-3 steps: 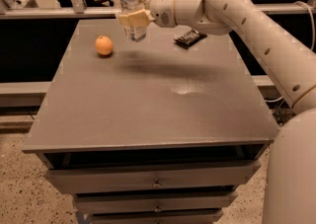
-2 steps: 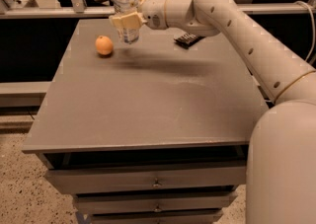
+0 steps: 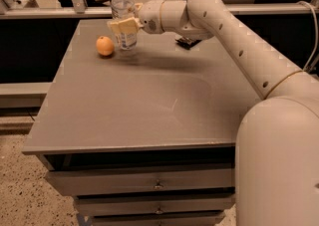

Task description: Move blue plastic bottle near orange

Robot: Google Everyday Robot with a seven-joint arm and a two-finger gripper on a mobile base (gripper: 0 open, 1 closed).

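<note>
Change logged: the blue plastic bottle (image 3: 122,1) has travelled left and lower with the gripper (image 3: 124,25) over the last second, closing most of the gap to the orange (image 3: 105,46).

- Gripper: over the far-left part of the table (image 3: 149,100), fingers clamped on the bottle's labelled middle.
- Bottle: upright in the grip, cap above the fingers and base below them. I judge the base at or just above the tabletop; I cannot tell whether it touches.
- Orange: just beside the gripper, low on the side away from the arm, apart from the bottle. It has not shifted.
- Dark snack wrapper (image 3: 188,43): behind the wrist, under the forearm, untouched.

Reading: placement looks nearly met. What remains is to set the bottle down and release it without nudging the orange.
</note>
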